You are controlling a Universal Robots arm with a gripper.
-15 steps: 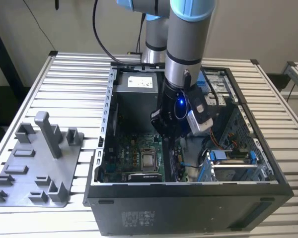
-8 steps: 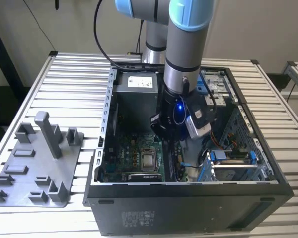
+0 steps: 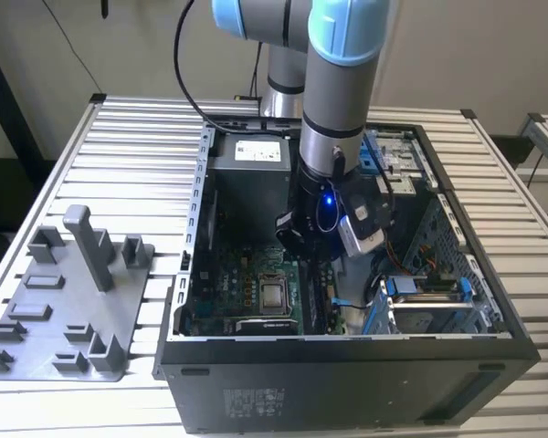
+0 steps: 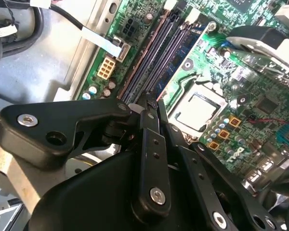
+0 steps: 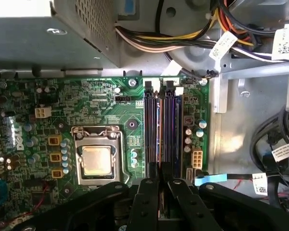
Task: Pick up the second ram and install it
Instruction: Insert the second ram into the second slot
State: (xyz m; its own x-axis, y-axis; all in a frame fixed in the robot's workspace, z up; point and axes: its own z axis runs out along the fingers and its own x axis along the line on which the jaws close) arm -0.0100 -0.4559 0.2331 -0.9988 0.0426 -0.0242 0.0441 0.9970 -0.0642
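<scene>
The second ram [image 5: 166,130] appears to be the long dark strip standing on edge among the memory slots [image 5: 152,125], running straight ahead of the fingertips towards the white latches [image 5: 171,89] at the far end. That is a judgement, since edge-on it is hard to tell from the slot walls.

In both wrist views the gripper [image 5: 159,172] hangs over the end of the slots nearest it. Its fingers [image 4: 149,144] are drawn narrow, with only a slit between the tips. Whether they pinch the stick's top edge or merely bear down on it cannot be told.

The narrow stance suits the spot. The slots lie tight together, and just to one side of the fingers is the processor socket [image 5: 96,159], while on the other side stand a pale connector [image 5: 197,157] and small capacitors. Closed tips fit between these without touching them. Keeping the fingers in line with the slot would let the stick go down square.

In the exterior view the arm reaches down into the open computer case [image 3: 347,360]. The grey holder tray [image 3: 36,319] sits outside the case, well apart from the fingers, with no stick visible on it, so the work looks to be at the seating stage.
</scene>
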